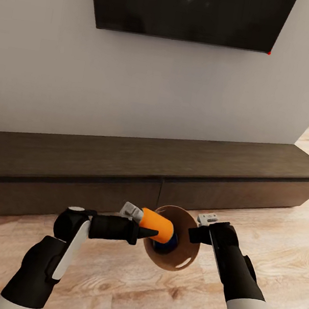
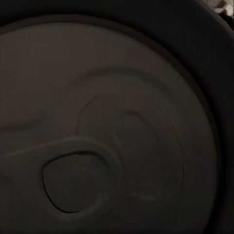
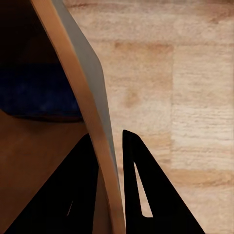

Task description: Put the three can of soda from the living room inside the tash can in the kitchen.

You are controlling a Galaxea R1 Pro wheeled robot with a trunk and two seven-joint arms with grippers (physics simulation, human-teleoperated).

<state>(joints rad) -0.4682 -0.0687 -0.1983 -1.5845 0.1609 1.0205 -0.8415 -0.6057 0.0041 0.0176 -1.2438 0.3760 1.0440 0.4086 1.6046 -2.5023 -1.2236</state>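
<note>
Living room, facing a pale wall with a dark TV (image 1: 188, 8) mounted high. Long dark low bench (image 1: 122, 169) running along the wall base; top surface bare. Light wood floor (image 1: 287, 229) in front of it.

Left end effector (image 1: 156, 226) clenched on an orange can of soda (image 1: 157, 226). Can lying roughly horizontal, grey metal top pointing back toward the left arm, far end poked over the rim into the mouth of the tash can (image 1: 180, 265). In the left wrist view, can lid (image 2: 112, 136) very close and dark, with pull tab outline visible; finger contact itself not resolvable there.

Tash can held off the floor, tilted with its opening turned toward the head camera; tan-brown inside visible, an oval handle slot near the lower rim. Hangs above the floor in front of the bench's front edge, about mid-length, between the two arms.

Mottled blue can of soda (image 1: 164, 247) inside the tash can, low in the interior, just beneath the orange can. Also seen in the right wrist view as a dark blue patch (image 3: 39, 90) against the brown inner wall.

Right end effector (image 3: 111, 183) gripping the tash can rim (image 3: 90, 97): one black finger inside the wall, the other outside, wall pinched between them. In the head view, right end effector (image 1: 198, 235) at the right-hand side of the rim.

Third can: not located.
</note>
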